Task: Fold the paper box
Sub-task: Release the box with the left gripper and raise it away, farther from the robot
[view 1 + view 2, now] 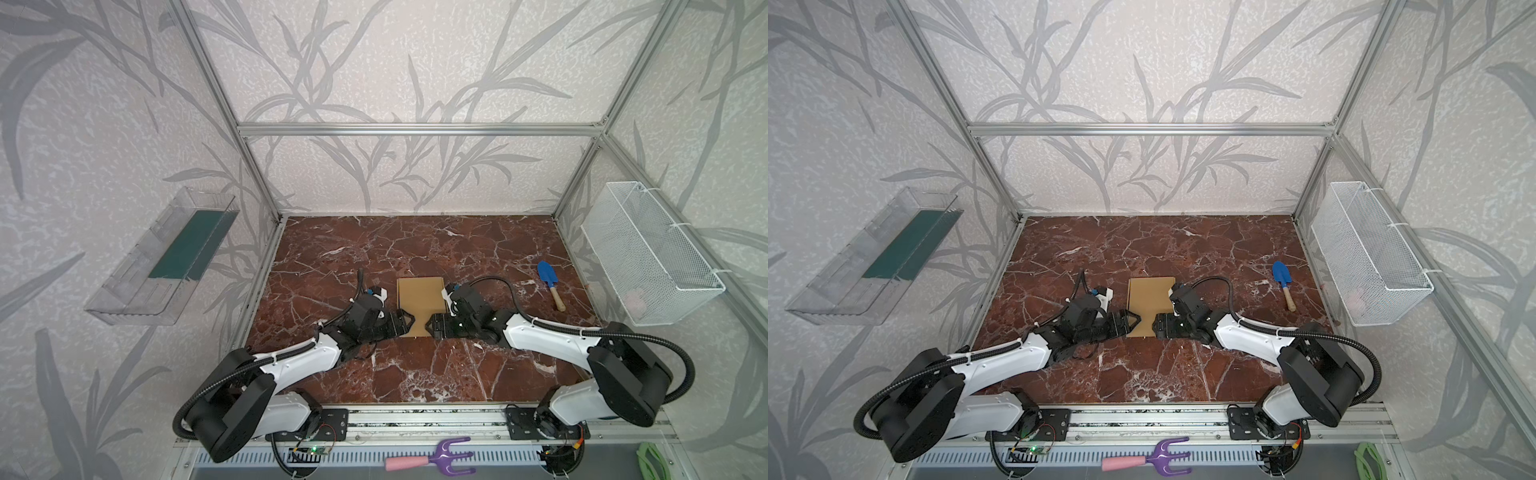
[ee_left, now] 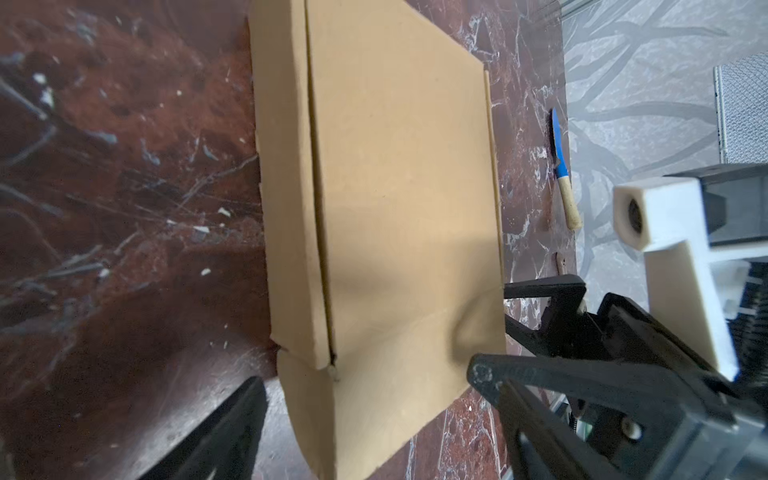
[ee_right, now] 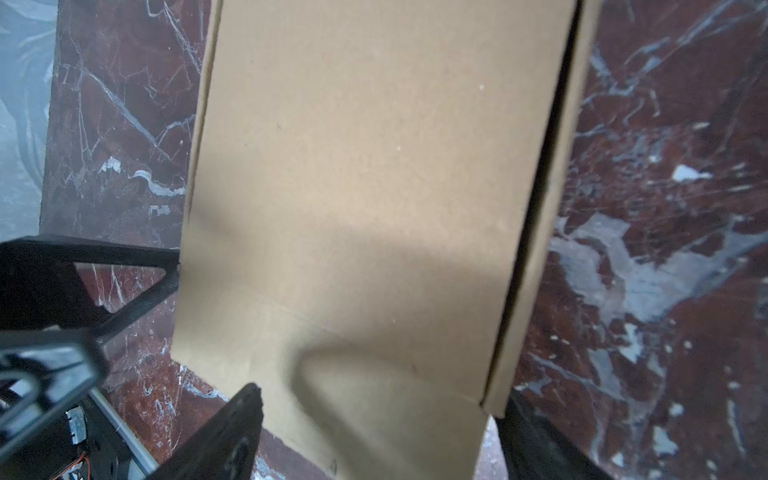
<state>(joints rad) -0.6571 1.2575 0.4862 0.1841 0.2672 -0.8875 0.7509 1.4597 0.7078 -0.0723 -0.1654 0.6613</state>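
Top views, step: the paper box (image 1: 422, 293) lies centred on the table (image 1: 415, 374); judged best to tuck its near flap evenly from both sides.
Top views, arms: low and outstretched; left gripper (image 1: 409, 322) and right gripper (image 1: 431, 323) face each other across that flap.
Left wrist, gripper: spread wide and empty; the flap is dented, so ease the pressure.
Right wrist, gripper: spread wide, empty.

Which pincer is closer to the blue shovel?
Right. The right pincer is at the right side of the cardboard box, and the blue shovel lies further right and back. The left pincer is at the box's left side, farther away.
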